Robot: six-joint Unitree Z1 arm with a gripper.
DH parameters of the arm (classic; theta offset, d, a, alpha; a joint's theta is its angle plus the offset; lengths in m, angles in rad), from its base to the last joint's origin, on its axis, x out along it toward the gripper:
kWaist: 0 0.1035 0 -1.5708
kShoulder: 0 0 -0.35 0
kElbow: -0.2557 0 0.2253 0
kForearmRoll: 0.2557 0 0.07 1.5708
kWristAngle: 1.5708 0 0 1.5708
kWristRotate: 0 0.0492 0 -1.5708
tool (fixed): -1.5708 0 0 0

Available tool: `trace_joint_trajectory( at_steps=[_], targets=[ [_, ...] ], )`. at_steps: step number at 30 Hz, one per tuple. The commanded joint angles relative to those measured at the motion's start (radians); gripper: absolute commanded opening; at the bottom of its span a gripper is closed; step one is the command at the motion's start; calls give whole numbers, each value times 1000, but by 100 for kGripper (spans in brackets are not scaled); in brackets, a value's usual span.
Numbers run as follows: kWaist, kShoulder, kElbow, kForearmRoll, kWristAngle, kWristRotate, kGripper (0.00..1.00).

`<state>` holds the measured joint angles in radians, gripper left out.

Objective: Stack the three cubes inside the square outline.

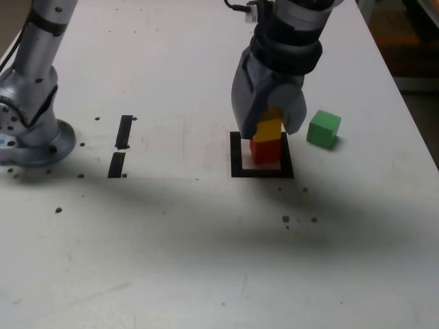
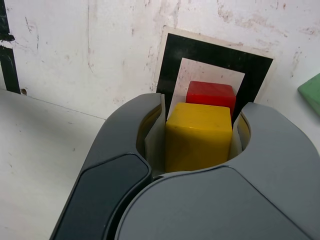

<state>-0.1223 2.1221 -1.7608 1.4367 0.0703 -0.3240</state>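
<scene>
The red cube point(image 1: 266, 151) point(image 2: 210, 93) stands inside the black square outline point(image 1: 236, 154) point(image 2: 215, 52). Directly over it is the yellow cube point(image 1: 269, 128) point(image 2: 199, 135), its underside at the red cube's top; whether they touch I cannot tell. My gripper point(image 1: 269, 130) point(image 2: 200, 112) reaches down from above and is shut on the yellow cube, one finger against each side. The green cube point(image 1: 323, 129) point(image 2: 312, 92) sits alone on the table just outside the outline, to the exterior view's right.
Two short black tape strips point(image 1: 124, 131) point(image 1: 116, 164) lie to the exterior view's left of the outline. The arm's base point(image 1: 31, 137) stands at the far left. The white table's right edge point(image 1: 411, 116) runs well to the right of the green cube.
</scene>
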Motion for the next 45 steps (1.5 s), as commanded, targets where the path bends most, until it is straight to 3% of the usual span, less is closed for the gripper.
trace_joint_trajectory(
  at_steps=[1,5,14,24,30,34,37,40,45],
  targets=[
    [5,7,2,1,1,4,20],
    [10,14,0,0,0,12,26],
    [20,37,-9,-2,-22,46,51],
    [20,44,-7,-6,-39,54,94],
    [19,-1,-26,28,-37,56,100],
    [18,-74,-79,111,9,85,100],
    [31,-139,-136,163,76,197,100],
    [60,-155,-194,169,126,389,100],
    [113,-56,-308,162,145,694,100]
  ],
)
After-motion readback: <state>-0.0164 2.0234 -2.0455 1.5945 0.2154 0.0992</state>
